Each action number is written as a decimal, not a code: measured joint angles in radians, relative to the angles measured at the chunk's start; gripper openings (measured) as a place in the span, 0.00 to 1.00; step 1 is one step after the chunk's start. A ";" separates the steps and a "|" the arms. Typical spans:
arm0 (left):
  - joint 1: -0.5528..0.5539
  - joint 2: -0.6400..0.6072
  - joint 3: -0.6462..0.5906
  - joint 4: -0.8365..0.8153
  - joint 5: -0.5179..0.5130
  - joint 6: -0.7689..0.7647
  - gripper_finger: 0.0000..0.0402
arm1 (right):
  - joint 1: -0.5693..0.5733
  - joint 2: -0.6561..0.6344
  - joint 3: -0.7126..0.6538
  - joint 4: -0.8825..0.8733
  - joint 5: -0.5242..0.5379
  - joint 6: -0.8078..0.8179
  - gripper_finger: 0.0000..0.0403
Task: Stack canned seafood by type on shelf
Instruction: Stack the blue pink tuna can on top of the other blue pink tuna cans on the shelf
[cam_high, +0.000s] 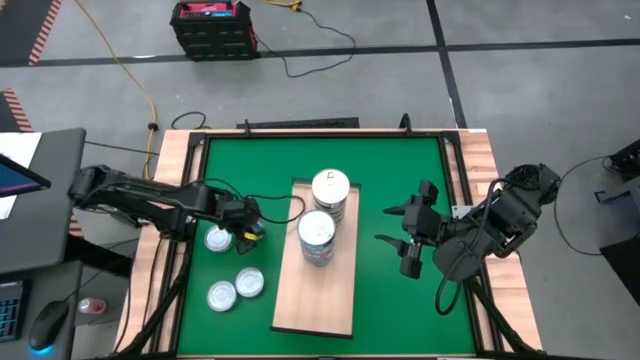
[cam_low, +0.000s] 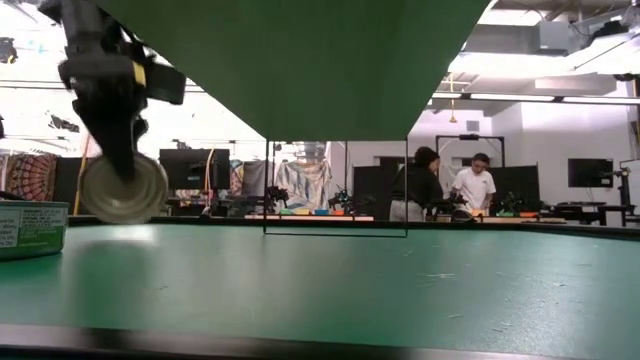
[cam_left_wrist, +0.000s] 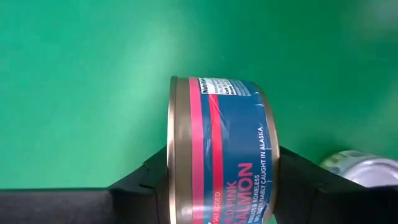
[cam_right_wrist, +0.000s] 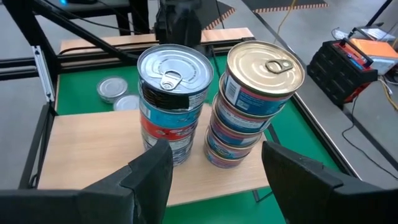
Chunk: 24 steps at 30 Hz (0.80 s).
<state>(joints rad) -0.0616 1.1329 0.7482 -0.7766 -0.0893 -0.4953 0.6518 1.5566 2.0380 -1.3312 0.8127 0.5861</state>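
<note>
The can in the left gripper has a blue label with a pink band, and I read "PINK SALMON" and "CAUGHT IN ALASKA" on it. The dark fingers sit on both sides of it, holding it tipped on its edge above the green mat, just off the shelf's 9 o'clock edge. On the shelf stand two stacks: a silver-topped stack and, close to it at 12 o'clock, a gold-topped stack; their labels are too small to read. Three loose cans lie on the mat at 8 o'clock from the shelf. The shelf's 6 o'clock half is bare. The right gripper hovers at 3 o'clock over open mat, fingers wide.
</note>
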 joint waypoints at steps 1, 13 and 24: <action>0.002 -0.030 0.015 -0.036 -0.017 0.000 0.44 | 0.000 0.000 0.000 0.000 0.000 0.004 0.69; 0.196 -0.167 0.380 -0.163 -0.314 0.231 0.44 | -0.152 -0.004 0.000 -0.044 -0.085 -0.015 0.69; 0.181 0.067 0.895 -0.054 -0.287 0.826 0.45 | -0.381 -0.014 0.000 -0.012 -0.164 -0.160 0.69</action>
<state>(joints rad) 0.1197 1.1998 1.6430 -0.8303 -0.3759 0.3305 0.2706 1.5421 2.0380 -1.3431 0.6487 0.4259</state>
